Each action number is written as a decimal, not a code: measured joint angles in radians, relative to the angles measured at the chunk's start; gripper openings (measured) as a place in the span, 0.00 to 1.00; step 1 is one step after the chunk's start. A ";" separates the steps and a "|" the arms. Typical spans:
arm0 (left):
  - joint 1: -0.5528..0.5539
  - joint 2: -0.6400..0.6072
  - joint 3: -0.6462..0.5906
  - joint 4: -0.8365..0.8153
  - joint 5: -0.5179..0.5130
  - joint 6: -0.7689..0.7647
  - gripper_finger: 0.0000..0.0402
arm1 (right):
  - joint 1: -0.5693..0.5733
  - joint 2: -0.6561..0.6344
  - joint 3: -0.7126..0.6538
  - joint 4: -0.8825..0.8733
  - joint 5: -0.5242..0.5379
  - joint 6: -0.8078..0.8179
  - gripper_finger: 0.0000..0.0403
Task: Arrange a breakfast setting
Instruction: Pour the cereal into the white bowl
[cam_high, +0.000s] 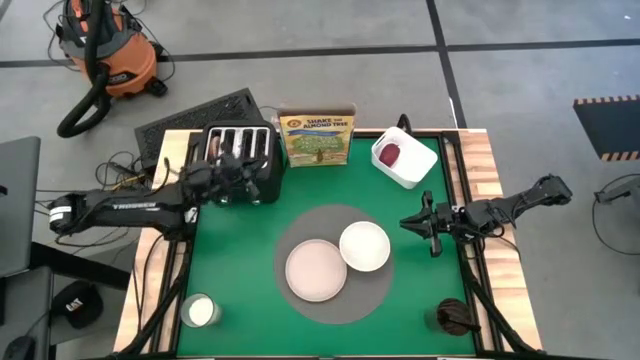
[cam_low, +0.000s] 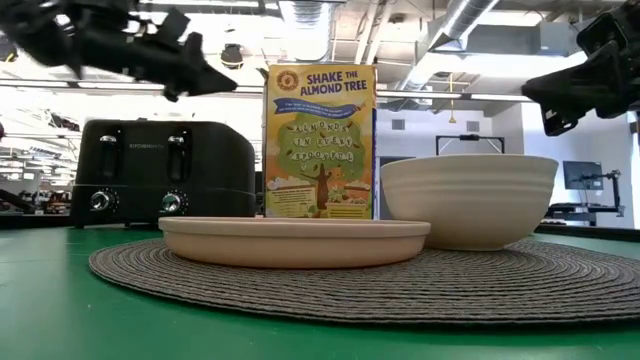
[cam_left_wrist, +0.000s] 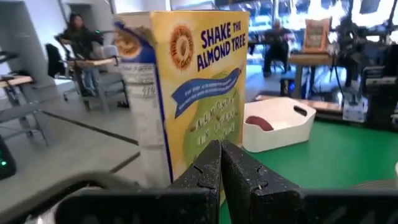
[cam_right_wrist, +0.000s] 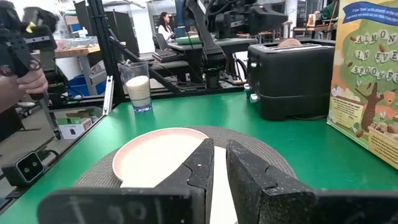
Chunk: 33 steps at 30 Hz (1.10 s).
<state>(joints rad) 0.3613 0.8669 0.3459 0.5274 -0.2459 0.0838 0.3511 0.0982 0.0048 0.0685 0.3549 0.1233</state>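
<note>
- Left gripper (cam_high: 247, 176): fingers (cam_left_wrist: 211, 177) pressed together, holding nothing. It hangs above the toaster (cam_high: 240, 150), at its edge nearest the cereal box (cam_high: 317, 137).
- Right gripper (cam_high: 425, 222): fingers (cam_right_wrist: 202, 168) nearly together with only a thin gap, holding nothing. It hovers just beside the bowl (cam_high: 364, 246), on the bowl's right.
- Setting so far: plate (cam_high: 316, 270) and bowl sit touching, side by side on the round woven mat (cam_high: 300, 220). Both look empty.
- Toast (cam_right_wrist: 290, 43): a round brown piece shows at the top of a toaster slot.
- Fruit (cam_high: 389, 153): 1 dark-red piece lies in the open white container (cam_high: 405, 158) at the table's far right, well apart from the plate.
- A glass of milk (cam_high: 200, 311) stands near the front left corner. No spoon can be made out.
- Risk 1: the left fingers must spread before entering the slot; if they descend pressed together, they would likely push the toast down or strike the toaster top.
- Risk 2: the box stands upright just beside the toaster. A sideways swing of the left arm could topple it.
- Risk 3: the right gripper is close to the bowl. A low pass could nudge the bowl against the plate and shift both on the mat.
- Risk 4: the fruit is small and probably soft; a hard pinch could crush it, and a shallow one could let it roll.
</note>
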 joint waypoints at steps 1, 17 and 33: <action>0.024 0.028 0.031 -0.020 0.025 0.003 0.00 | 0.000 0.000 0.000 0.001 0.008 0.000 0.18; 0.308 0.167 0.354 -0.455 0.224 -0.057 0.21 | 0.000 0.000 0.000 0.000 0.012 0.000 0.18; 0.482 0.169 0.380 -0.509 0.489 0.060 0.76 | 0.000 0.000 0.000 0.000 0.013 -0.004 0.18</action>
<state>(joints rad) 0.8429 1.0358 0.7258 0.0181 0.2433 0.1440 0.3511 0.0982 0.0051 0.0681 0.3679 0.1196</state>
